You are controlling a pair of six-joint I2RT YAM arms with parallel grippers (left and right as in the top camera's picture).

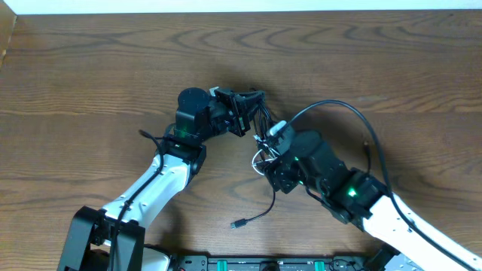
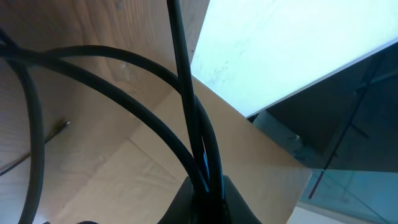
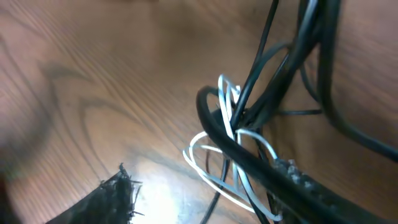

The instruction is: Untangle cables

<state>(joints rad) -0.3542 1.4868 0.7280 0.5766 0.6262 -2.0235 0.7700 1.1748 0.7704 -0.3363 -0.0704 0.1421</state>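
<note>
Cables (image 1: 263, 149): bunched in one knot at mid-counter (image 1: 90, 68), between the two arms.
- White cable (image 3: 231, 158): several loose loops threaded through the black strands.
- One black cable (image 1: 252, 218) trails out of the knot toward the near edge and ends in a free plug on the wood.
- Another black strand arcs wide to the right of the knot.

Left end effector (image 1: 247, 107): at the upper left of the knot, against the black strands. Its wrist view shows black cords converging at the bottom edge. Its fingers are nearly shut and may be clamping thin strands.

Right end effector (image 1: 273, 143): on top of the knot. Its fingers are hidden overhead, but in its own blurred view they are partly open and not clamped on anything.

Risks:
- The two end effectors are nearly touching, so a small lateral move could knock them together.
- Pulling apart with several strands caught at once would probably cinch the white loops tighter.
- A thick cord (image 3: 261, 167), possibly the arm's own, crosses the white loops. It could snag and drag the whole bundle.
- The free plug could catch in a loop if drawn back through.

Writing: no brand, label or text is legible in any view. A green light (image 1: 351, 193) shows on the right arm.
</note>
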